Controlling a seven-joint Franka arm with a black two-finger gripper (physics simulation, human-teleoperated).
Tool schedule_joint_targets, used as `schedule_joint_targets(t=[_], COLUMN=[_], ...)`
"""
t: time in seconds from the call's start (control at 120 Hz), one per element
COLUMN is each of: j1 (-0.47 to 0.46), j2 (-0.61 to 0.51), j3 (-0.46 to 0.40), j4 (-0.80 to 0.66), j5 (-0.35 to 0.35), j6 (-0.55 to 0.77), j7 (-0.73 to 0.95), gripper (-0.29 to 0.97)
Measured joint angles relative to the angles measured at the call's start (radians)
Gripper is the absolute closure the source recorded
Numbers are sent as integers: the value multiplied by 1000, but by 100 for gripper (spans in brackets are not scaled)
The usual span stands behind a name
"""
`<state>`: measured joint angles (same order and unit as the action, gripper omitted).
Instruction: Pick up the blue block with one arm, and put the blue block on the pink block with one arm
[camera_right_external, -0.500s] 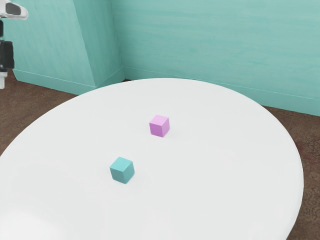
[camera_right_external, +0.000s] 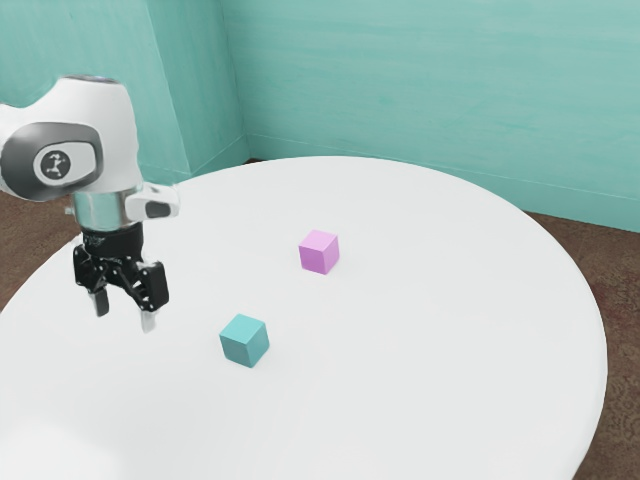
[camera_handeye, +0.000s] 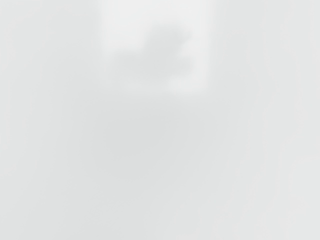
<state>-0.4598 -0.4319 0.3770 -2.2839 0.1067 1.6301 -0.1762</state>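
Observation:
A small blue-teal block (camera_right_external: 244, 340) rests on the round white table (camera_right_external: 430, 340), toward the front. The pink block (camera_right_external: 319, 251) sits on the table behind it and a little to the exterior view's right, apart from it. My gripper (camera_right_external: 123, 312) hangs open above the table, to the exterior view's left of the blue block, with nothing between its fingers. The wrist view looks down on bare white tabletop (camera_handeye: 160, 150) with a faint shadow.
The table's edge curves around at the exterior view's left and right, with brown floor (camera_right_external: 60, 190) beyond it. Teal walls (camera_right_external: 430, 80) stand behind the table.
My arm has swung in from the exterior view's upper left corner and down over the table, bringing the gripper close beside the blue block. Neither block has moved.

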Motion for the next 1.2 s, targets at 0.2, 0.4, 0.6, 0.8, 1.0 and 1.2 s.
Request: schedule_joint_targets(t=[0.2,0.4,0.6,0.8,1.0,1.2], j1=[3,-3,-5,-32,-33,-25], j2=[40,198,276,293,300,400], j3=[-22,-25,-24,-23,-22,-3], j4=[-241,-213,-162,-159,-156,-62], j5=[6,4,0,6,5,-33], j6=[343,581,673,715,731,739], j7=[-64,-104,-132,-95,-2,93], gripper=[2,2,2,2,2,2])
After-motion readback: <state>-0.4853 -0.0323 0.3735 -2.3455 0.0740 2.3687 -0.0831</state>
